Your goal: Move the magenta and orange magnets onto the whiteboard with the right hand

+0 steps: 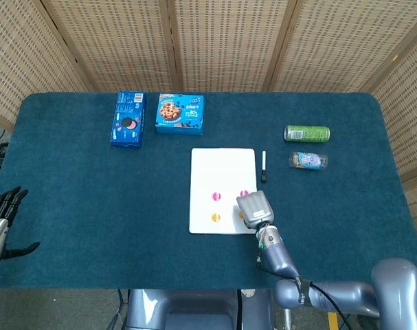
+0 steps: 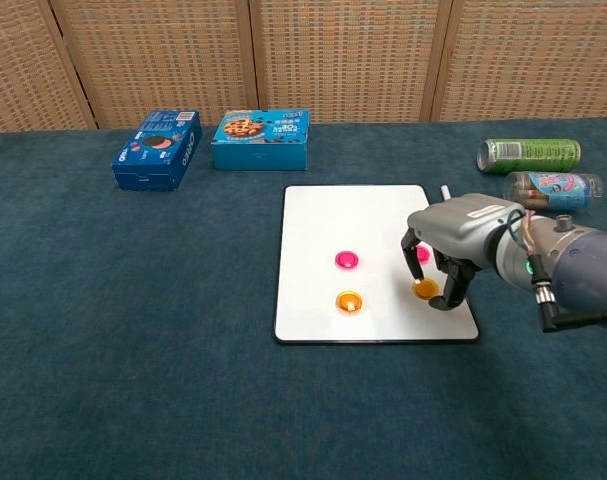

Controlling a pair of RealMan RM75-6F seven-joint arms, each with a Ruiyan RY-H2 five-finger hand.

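Right hand (image 2: 445, 262) fingers spread downward over whiteboard (image 2: 323, 215), orange magnet (image 2: 424, 289) beneath its fingertips, magenta magnet (image 2: 421, 253) just behind, second magenta (image 2: 347, 261) and orange (image 2: 349, 301) pair leftward.

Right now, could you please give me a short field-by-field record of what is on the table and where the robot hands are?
whiteboard: flat, mid-table
magnets on board: two pink, two orange
right robot hand: over the board's right side, fingers around an orange magnet
left robot hand: at the table's left edge, holding nothing
cookie boxes: two, behind the board
can and bottle: one each, lying far right
marker: right of the board
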